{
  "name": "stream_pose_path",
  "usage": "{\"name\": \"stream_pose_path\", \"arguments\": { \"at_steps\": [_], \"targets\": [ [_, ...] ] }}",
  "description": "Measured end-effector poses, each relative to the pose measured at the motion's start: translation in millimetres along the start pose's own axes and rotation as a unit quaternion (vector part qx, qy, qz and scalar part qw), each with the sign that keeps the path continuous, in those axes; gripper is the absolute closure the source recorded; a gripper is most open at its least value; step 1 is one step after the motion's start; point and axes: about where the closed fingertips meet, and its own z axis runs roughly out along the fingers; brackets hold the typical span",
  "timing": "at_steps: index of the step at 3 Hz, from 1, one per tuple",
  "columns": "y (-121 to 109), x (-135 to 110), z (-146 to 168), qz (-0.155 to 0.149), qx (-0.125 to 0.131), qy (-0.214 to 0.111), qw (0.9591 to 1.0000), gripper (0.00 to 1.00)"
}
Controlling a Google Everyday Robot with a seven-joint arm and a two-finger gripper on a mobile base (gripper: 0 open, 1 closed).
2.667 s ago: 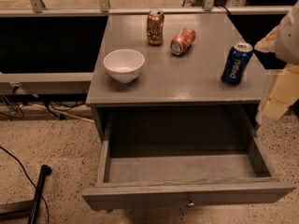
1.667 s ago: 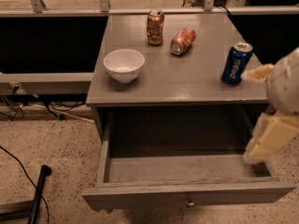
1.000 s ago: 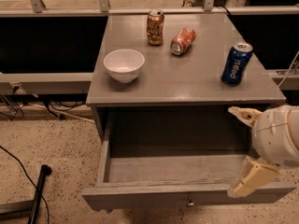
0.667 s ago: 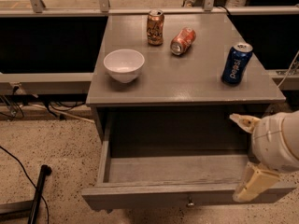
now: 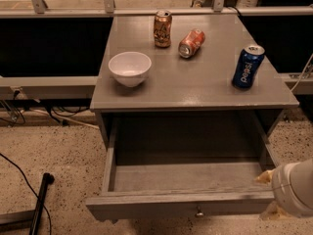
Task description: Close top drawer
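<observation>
The top drawer stands pulled far out from under the grey table, its box bare inside and its front panel, with the small round knob, nearest to me. The gripper sits low at the drawer's right front corner, up against the end of the front panel, and I cannot tell whether it is released or clenched. On the tabletop are a white bowl, an upright brown can, a red can lying on its side and an upright blue Pepsi can
</observation>
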Motion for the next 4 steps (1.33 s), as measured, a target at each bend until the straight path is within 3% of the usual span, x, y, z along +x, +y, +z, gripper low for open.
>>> {"name": "stream_pose_path", "arguments": {
  "at_steps": [1, 2, 4],
  "targets": [
    [18, 23, 20, -0.014, -0.013, 0.020, 0.9996, 0.64],
    [39, 34, 48, -0.025, -0.033, 0.027, 0.9988, 0.96],
    [39, 34, 47, -0.025, -0.032, 0.027, 0.9988, 1.00]
  ]
}}
